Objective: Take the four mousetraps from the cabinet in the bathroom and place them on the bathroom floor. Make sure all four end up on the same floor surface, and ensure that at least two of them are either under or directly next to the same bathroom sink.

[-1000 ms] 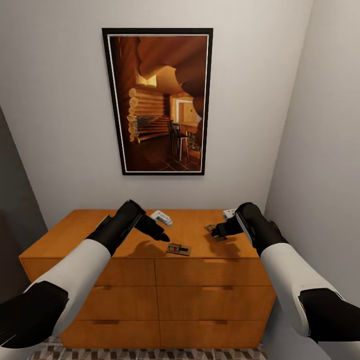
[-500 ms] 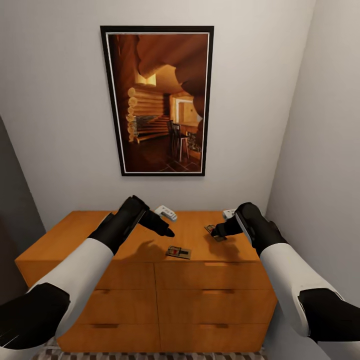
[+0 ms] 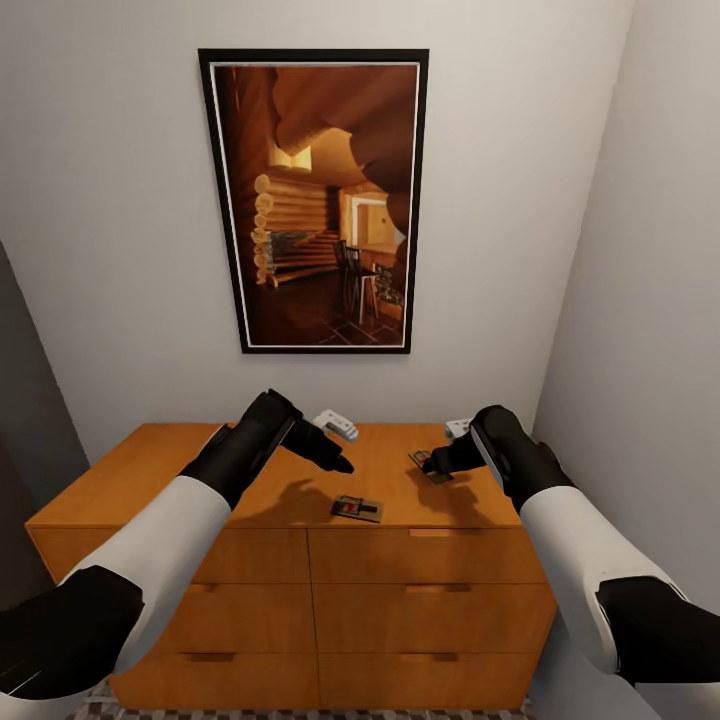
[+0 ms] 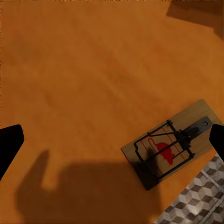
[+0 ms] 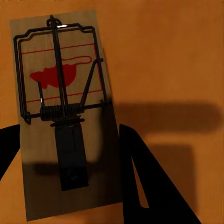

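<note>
The cabinet [image 3: 300,480] stands against the wall, with a picture [image 3: 315,200] hanging above it. One mousetrap [image 3: 357,508] lies on its top near the front edge, in the middle. Another mousetrap [image 3: 430,466] lies further back and to the right. My left gripper [image 3: 335,462] hangs above the top, left of the front trap. My right gripper [image 3: 432,464] is at the back trap.

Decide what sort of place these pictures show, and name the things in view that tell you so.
Probably a narrow corner of a home. An orange-brown wooden cabinet with drawer fronts stands against a plain pale wall, a black-framed picture of a log interior hangs above it, and cube-patterned floor tiles show past the cabinet's edge.
</note>
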Robot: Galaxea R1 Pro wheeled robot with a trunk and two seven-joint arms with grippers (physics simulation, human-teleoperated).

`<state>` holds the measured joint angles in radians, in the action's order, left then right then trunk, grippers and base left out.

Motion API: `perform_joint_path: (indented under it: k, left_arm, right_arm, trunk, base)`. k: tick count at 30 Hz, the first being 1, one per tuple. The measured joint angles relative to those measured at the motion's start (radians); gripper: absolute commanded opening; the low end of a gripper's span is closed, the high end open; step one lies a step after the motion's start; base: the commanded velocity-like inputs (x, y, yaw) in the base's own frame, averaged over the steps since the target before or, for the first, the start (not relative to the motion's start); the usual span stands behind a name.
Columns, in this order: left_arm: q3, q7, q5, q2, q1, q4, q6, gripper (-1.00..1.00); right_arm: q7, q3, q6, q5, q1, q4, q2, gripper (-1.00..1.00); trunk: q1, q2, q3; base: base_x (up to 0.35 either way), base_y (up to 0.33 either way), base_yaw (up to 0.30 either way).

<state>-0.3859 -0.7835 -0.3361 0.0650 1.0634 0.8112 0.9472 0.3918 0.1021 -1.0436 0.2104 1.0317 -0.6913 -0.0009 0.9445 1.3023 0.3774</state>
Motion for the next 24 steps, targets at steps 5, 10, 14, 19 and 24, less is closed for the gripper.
perform_joint_path:
  k: [5,10,14,19,24]
  left_arm:
    - [0.002,0.005,-0.002,0.001,-0.001,0.003,0.002,1.0]
    - [0.002,0.006,-0.002,0.004,0.0,0.002,0.007,1.0]
    - [0.002,0.005,-0.001,0.006,0.0,0.002,0.007,1.0]
    - [0.003,0.0,0.009,0.007,0.0,0.002,0.01,1.0]
    - [0.005,-0.003,0.015,0.007,0.0,-0.001,0.027,1.0]
  right_arm:
    - [0.001,0.001,0.0,-0.001,0.0,0.0,0.002,-1.0]
    - [0.001,0.001,0.0,-0.001,0.0,0.001,0.003,-1.0]
    - [0.0,0.001,0.0,0.002,0.0,0.001,0.0,-1.0]
    - [-0.002,0.0,0.0,0.004,0.0,0.0,0.001,-1.0]
    - [-0.001,0.0,0.0,0.004,0.0,0.0,0.002,-1.0]
  trunk:
    - [0.0,0.0,0.0]
    - [0.0,0.0,0.0]
    - [0.0,0.0,0.0]
    - [0.0,0.0,0.0]
    - [0.0,0.0,0.0]
  base:
    - [0.0,0.0,0.0]
    - [0.0,0.0,0.0]
    - [0.0,0.0,0.0]
    - [0.0,0.0,0.0]
    - [0.0,0.0,0.0]
